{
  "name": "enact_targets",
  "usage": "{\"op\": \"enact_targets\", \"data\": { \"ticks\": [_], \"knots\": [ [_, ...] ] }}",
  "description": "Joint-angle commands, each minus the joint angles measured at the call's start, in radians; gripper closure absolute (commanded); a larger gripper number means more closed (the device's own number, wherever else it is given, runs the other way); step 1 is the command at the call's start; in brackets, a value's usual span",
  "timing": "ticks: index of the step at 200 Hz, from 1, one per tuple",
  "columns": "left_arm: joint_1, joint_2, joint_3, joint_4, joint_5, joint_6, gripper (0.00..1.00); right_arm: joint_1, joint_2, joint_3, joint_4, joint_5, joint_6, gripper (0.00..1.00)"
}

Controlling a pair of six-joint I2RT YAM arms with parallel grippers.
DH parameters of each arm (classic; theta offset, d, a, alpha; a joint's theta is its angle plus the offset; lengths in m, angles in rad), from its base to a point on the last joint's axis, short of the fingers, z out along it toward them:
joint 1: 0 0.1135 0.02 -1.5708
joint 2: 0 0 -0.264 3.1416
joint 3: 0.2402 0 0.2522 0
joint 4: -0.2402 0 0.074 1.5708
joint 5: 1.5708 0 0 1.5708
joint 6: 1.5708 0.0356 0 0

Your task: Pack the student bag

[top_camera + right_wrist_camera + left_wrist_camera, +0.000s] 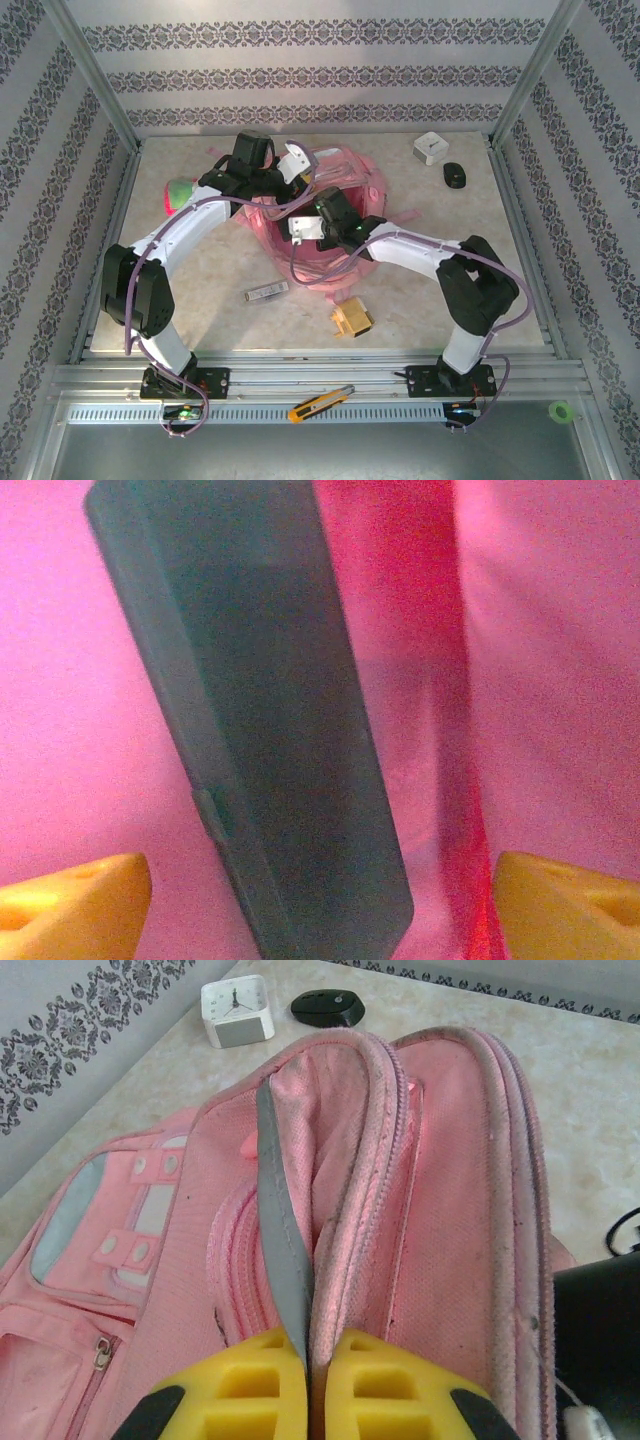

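— Where's the student bag [450,1210]?
— Mid-table, mouth up. My left gripper [310,1365] is pinched tight on its rim.
— And the right?
— My right gripper [320,880] is spread wide inside, a dark case [270,710] between the fingers, clear of both. Pink lining sits close all round.

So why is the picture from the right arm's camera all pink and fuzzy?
Right wrist view: the camera seems to sit inside the pink fabric backpack, so light through the cloth tints everything pink, and the dark long flat case looks dim and soft-edged. Left wrist view: bright, with the backpack's stitching sharp. Top external view: evenly lit, only faint shadows.
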Motion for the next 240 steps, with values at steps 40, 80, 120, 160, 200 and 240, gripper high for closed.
{"op": "enact_targets", "data": {
  "ticks": [40, 80, 120, 160, 200, 240],
  "knots": [
    [0.022, -0.082, -0.022, 0.23, 0.001, -0.103, 0.98, 0.071, -0.269, -0.135, -0.036, 0.041, 0.976, 0.34],
    [0.029, -0.082, -0.023, 0.277, -0.03, -0.195, 0.99, 0.155, -0.304, -0.328, 0.199, 0.057, 1.876, 0.45],
    [0.028, -0.082, -0.017, 0.29, -0.017, -0.213, 0.99, 0.166, -0.131, -0.287, 0.388, 0.062, 2.228, 0.49],
    [0.029, -0.106, -0.036, 0.307, 0.003, -0.24, 0.99, 0.139, 0.064, -0.267, 0.618, 0.087, 2.4, 0.5],
    [0.028, -0.117, -0.055, 0.295, 0.017, -0.224, 0.99, 0.1, 0.153, -0.203, 0.654, 0.121, 2.416, 0.56],
    [0.028, -0.121, -0.071, 0.304, 0.033, -0.224, 0.99, 0.044, 0.252, -0.084, 0.64, 0.115, 2.397, 0.64]
  ]
}}
